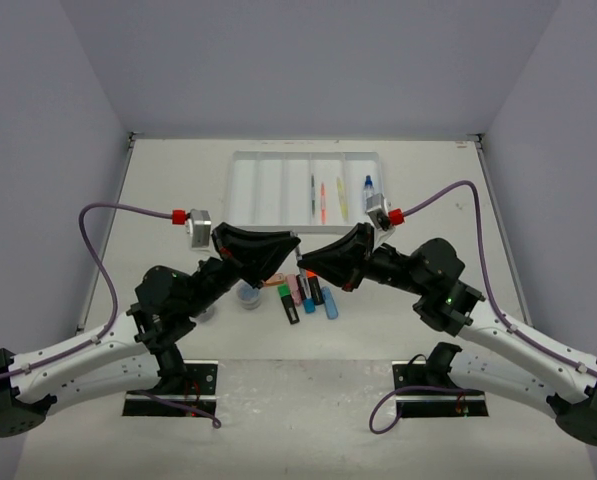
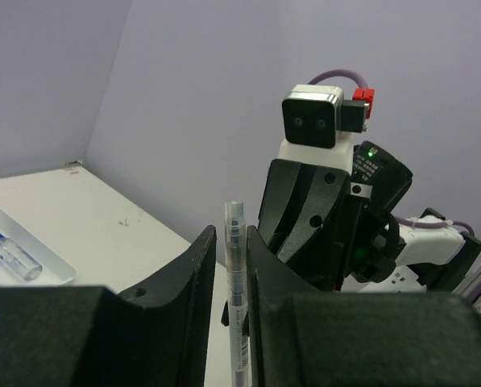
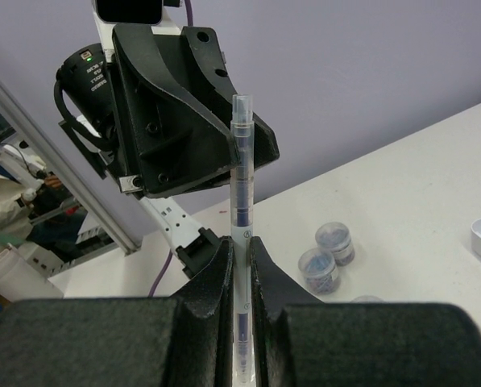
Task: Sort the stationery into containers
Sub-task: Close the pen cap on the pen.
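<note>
White tabletop, thin pen lengthwise between facing tools, right tool clamping it, left tool slightly parted around it.

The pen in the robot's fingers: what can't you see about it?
The pen, bottom end: both wrist views, cut off by the lower edge.
The pen in the top view: hidden where the arms meet.
Whether the left fingers squeeze it: left wrist view, gap too slim to judge.

Tray: shallow white rectangular plastic tray, far centre of the pale bench.
In tray: thin pens towards the right; small blue-capped bottle in the rightmost compartment.
Arms: left end effector and right end effector tip to tip above short chunky highlighters.
Beside them: small round clear tub.
</note>
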You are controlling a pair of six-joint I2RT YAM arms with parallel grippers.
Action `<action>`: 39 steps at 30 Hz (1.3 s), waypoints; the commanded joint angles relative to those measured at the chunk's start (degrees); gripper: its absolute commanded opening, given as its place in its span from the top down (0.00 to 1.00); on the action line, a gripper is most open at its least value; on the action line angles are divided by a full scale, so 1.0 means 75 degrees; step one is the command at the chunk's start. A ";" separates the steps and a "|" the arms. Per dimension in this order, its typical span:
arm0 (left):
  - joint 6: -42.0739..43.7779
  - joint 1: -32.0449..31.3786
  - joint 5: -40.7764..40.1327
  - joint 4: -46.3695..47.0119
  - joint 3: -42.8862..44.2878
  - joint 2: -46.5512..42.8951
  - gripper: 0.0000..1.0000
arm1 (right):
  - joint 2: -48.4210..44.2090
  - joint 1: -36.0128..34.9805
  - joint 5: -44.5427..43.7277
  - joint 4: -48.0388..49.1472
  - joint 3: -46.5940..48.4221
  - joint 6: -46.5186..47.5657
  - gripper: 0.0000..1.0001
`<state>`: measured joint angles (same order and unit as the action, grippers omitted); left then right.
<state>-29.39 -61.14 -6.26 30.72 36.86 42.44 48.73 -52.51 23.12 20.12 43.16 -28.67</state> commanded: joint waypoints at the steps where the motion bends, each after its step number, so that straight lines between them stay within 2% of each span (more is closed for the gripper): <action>1: 0.0344 -0.0005 0.0085 -0.0819 0.0460 0.0118 0.75 | -0.0064 -0.0046 0.0174 0.0368 0.0219 0.0178 1.00; 3: 0.0344 -0.0005 0.0159 -0.0839 0.0514 0.0122 0.72 | -0.0052 -0.0077 0.0175 0.0353 0.0234 0.0178 1.00; 9: 0.0314 -0.0005 0.0650 -0.0795 0.0569 0.0197 0.81 | -0.0052 -0.0089 -0.0010 0.0350 0.0258 0.0202 1.00; 12: 0.0309 -0.0005 0.0799 -0.0800 0.0613 0.0235 0.98 | -0.0055 -0.0092 -0.0124 0.0353 0.0298 0.0205 1.00; 14: 0.0338 -0.0005 0.1051 -0.0785 0.0628 0.0270 1.00 | 0.0002 -0.0089 -0.0111 0.0316 0.0382 0.0190 1.00; 15: 0.0347 -0.0005 0.1079 -0.0758 0.0628 0.0260 1.00 | 0.0062 -0.0089 -0.0046 0.0277 0.0425 0.0195 0.98; 18: 0.0398 -0.0005 0.1168 -0.0686 0.0642 0.0185 1.00 | 0.0427 -0.0089 0.0310 0.0168 0.0526 0.0237 0.82; 22: 0.0629 -0.0005 0.1391 -0.0675 0.0748 0.0107 1.00 | 0.0836 -0.0112 0.0779 0.0310 0.0469 0.0174 0.71; 25: 0.0725 -0.0005 0.1487 -0.0676 0.0808 0.0092 1.00 | 0.1016 -0.0126 0.0928 0.0401 0.0459 0.0110 0.76; 28: 0.0839 -0.0005 0.1419 -0.0741 0.0888 0.0049 1.00 | 0.1130 -0.0160 0.1042 0.0363 0.0492 0.0167 1.00; 30: 0.0922 -0.0005 0.1382 -0.0894 0.0950 0.0063 0.99 | 0.1102 -0.0174 0.1032 0.0329 0.0504 0.0196 1.00; 31: 0.0981 -0.0005 0.1370 -0.0940 0.0977 0.0075 0.94 | 0.1072 -0.0183 0.0987 0.0329 0.0500 0.0217 1.00; 32: 0.1030 -0.0005 0.1359 -0.1007 0.1019 0.0086 0.80 | 0.1009 -0.0186 0.0914 0.0323 0.0485 0.0225 1.00; 33: 0.1057 -0.0005 0.1341 -0.1075 0.1064 0.0098 0.59 | 0.0923 -0.0194 0.0832 0.0296 0.0469 0.0232 1.00; 35: 0.1122 -0.0005 0.1178 -0.1175 0.1113 0.0107 0.44 | 0.0865 -0.0194 0.0708 0.0125 0.0525 0.0330 1.00; 36: 0.1158 -0.0005 0.1066 -0.1226 0.1162 0.0097 0.40 | 0.0851 -0.0194 0.0685 0.0034 0.0565 0.0383 1.00; 39: 0.1360 -0.0005 0.0873 -0.1471 0.1432 0.0063 0.39 | 0.0912 -0.0194 0.0801 -0.0098 0.0647 0.0454 1.00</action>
<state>-22.76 -61.10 1.73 20.95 43.23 43.72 56.16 -53.68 29.46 20.29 45.04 -27.06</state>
